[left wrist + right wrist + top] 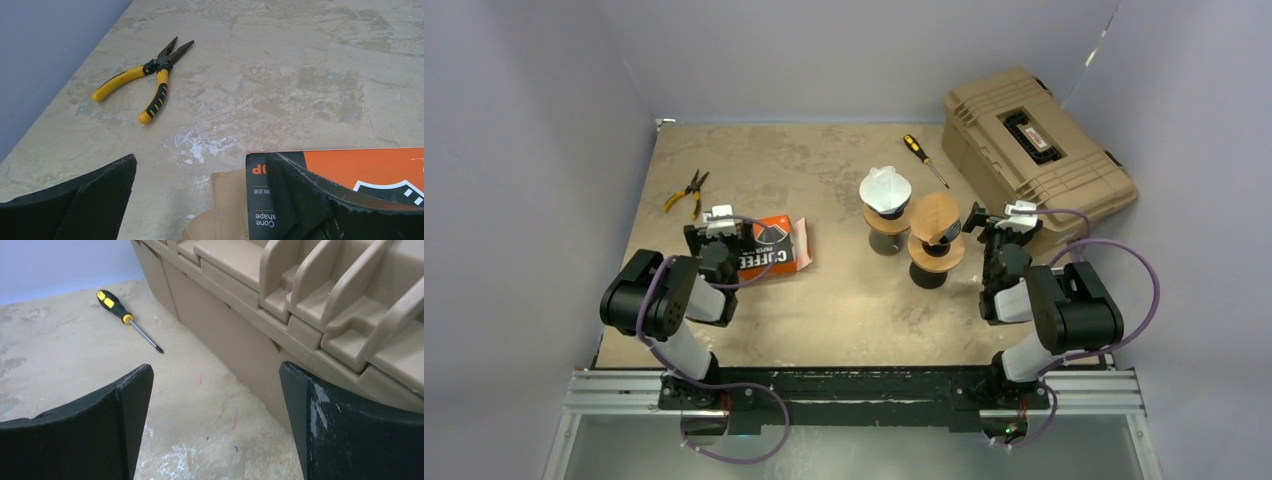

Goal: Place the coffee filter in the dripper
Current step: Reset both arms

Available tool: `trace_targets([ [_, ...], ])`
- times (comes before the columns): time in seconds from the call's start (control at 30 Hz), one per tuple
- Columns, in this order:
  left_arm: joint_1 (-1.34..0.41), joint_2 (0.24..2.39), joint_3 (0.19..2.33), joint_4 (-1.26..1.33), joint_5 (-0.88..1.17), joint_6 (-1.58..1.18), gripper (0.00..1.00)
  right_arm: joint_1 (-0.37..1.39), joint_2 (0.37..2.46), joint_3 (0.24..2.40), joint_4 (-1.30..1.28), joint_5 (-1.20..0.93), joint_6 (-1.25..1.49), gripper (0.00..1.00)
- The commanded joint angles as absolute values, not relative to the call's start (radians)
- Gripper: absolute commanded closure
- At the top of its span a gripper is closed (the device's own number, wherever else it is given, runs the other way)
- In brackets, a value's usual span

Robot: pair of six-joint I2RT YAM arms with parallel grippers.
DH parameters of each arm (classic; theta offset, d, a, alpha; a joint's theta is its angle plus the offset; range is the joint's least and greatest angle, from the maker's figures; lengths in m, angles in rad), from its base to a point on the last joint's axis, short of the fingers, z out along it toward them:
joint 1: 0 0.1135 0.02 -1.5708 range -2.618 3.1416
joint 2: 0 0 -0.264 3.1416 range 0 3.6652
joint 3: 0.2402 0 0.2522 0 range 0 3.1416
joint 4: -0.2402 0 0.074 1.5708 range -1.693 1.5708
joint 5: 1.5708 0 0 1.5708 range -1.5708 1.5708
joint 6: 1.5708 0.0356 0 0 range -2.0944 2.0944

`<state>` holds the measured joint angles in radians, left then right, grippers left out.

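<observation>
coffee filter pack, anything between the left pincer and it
Nothing visible. The open left pincer is right at the orange coffee filter pack, a brown filter poking from its end. The white-lined dripper stands between the pack and the brown-lined dripper.

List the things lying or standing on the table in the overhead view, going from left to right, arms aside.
pliers → orange coffee filter box → dripper with a white filter → dripper with a brown filter → tan case. The screwdriver is left out, since it sits across the brown-filter dripper's span.
</observation>
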<state>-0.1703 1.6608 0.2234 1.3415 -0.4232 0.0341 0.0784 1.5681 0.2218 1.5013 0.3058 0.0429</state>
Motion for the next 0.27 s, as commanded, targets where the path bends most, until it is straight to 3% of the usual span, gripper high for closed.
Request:
trace_targets([
  [0.0,-0.163,1.667,0.243,1.348,-0.437,0.008,0.01,0.076,1.563,0.248,1.517,0.371,0.054,0.01],
  [0.23,-0.163,1.665,0.245,1.341,-0.436,0.008,0.01,0.077,1.567,0.254,1.514,0.38,0.053,0.01],
])
